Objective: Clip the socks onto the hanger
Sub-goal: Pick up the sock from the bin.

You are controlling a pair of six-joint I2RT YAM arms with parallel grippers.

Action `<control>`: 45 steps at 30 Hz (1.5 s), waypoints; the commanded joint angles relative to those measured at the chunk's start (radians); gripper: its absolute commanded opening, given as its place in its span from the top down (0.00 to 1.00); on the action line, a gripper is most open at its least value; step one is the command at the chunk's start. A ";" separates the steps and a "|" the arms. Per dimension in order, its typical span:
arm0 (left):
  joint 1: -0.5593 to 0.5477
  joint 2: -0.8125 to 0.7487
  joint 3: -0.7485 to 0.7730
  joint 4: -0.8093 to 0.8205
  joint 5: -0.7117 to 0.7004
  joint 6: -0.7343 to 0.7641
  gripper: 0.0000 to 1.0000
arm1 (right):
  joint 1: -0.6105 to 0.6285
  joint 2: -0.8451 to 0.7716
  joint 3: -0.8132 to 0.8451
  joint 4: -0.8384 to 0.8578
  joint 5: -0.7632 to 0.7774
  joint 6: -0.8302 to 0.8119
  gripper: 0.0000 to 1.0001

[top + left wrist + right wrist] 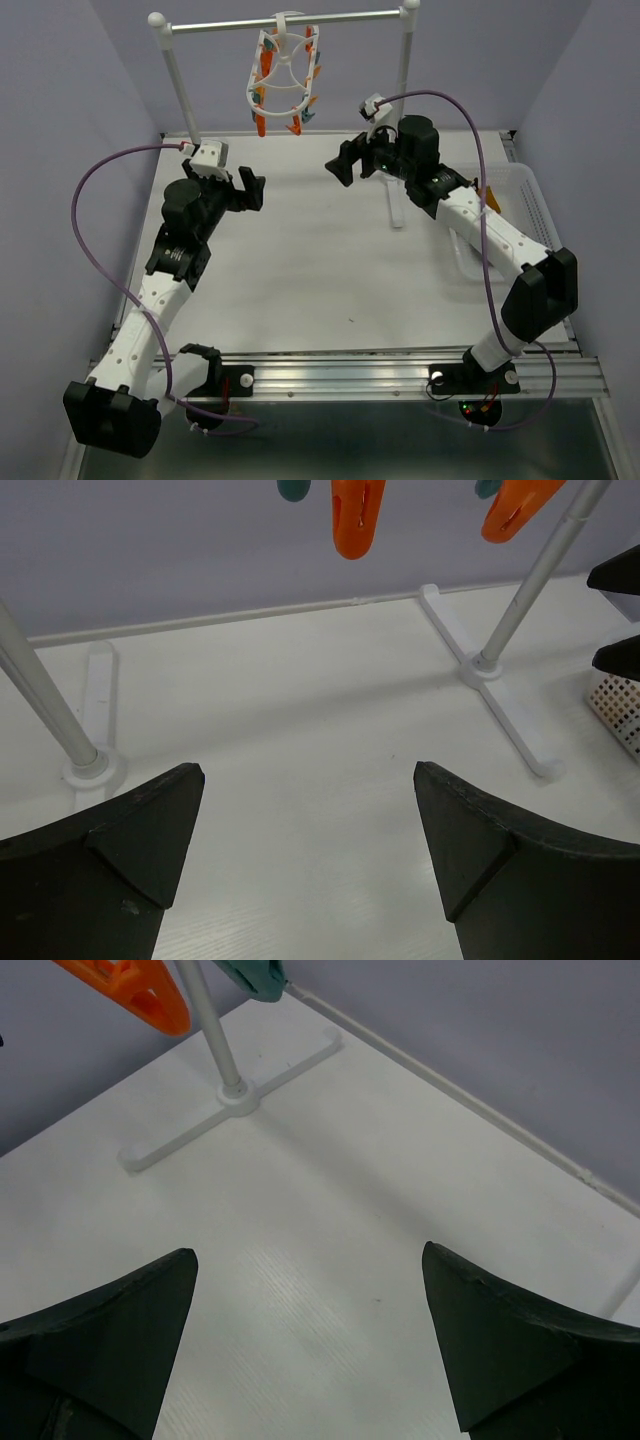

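Hovering above the white table (pixel 300 280), both arms reach out from the near edge and neither holds anything. The left gripper (pixel 250 190) has its jaws spread wide, and in its wrist view the tabletop shows through the gap between the two dark fingertips (pixel 150 830). The right gripper (pixel 345 165) is spread just as wide and grips nothing, with the same white surface between its fingertips (pixel 130 1310). The two grippers face each other across the middle of the table, well apart. Behind the right jaws, alongside that arm, sits the white basket (pixel 525 205). A sliver of orange at its rim beside the arm may be one of the socks (pixel 489 196), though too little of it shows to be sure. Beyond both sets of jaws stands the rail stand (pixel 290 21), its feet flat on the table near the far edge. The hanger (pixel 283 75) hangs tilted from the rail, above and ahead of the jaws and roughly between them. Its orange clips (pixel 357 515) and teal clips (pixel 255 972) dangle past the fingertips at the top of each wrist view.
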 commanded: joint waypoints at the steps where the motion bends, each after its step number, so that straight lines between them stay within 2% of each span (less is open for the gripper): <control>1: 0.000 -0.037 -0.016 0.047 -0.023 -0.003 0.01 | 0.045 0.009 0.067 -0.030 -0.026 -0.041 0.00; 5: 0.000 -0.037 -0.020 0.044 -0.037 -0.003 0.01 | 0.055 0.004 0.070 -0.020 -0.016 -0.024 0.00; 8: 0.000 -0.039 -0.028 0.044 -0.035 -0.009 0.01 | 0.055 -0.005 0.050 -0.026 0.099 0.010 0.00; 11: 0.000 -0.040 -0.040 0.053 -0.012 -0.019 0.01 | 0.055 -0.035 -0.003 -0.046 0.390 0.115 0.00; 13: 0.000 -0.039 -0.043 0.053 0.000 -0.022 0.01 | 0.055 -0.061 -0.036 -0.079 0.496 0.194 0.00; 15: 0.000 -0.039 -0.040 0.052 0.012 -0.022 0.01 | 0.023 -0.080 -0.089 -0.124 0.550 0.246 0.00; 19: 0.001 -0.039 -0.036 0.061 0.043 -0.019 0.01 | -0.159 -0.176 -0.210 -0.161 0.547 0.423 0.00; 25: 0.000 -0.023 -0.039 0.081 0.078 -0.008 0.01 | -0.322 -0.304 -0.319 -0.245 0.691 0.448 0.00; 28: 0.000 -0.004 -0.030 0.078 0.088 -0.006 0.01 | -0.455 -0.316 -0.335 -0.296 0.664 0.455 0.00; 30: 0.000 0.013 -0.022 0.075 0.101 -0.006 0.01 | -0.547 -0.289 -0.338 -0.297 0.594 0.442 0.00; 36: 0.001 0.035 -0.007 0.059 0.101 -0.003 0.01 | -0.679 -0.122 -0.254 -0.311 0.500 0.392 0.03; 42: 0.001 0.020 -0.022 0.065 0.091 -0.012 0.01 | -0.732 -0.005 -0.200 -0.308 0.514 0.383 0.07; 45: 0.001 0.023 -0.031 0.071 0.088 -0.017 0.01 | -0.732 0.053 -0.177 -0.302 0.498 0.373 0.12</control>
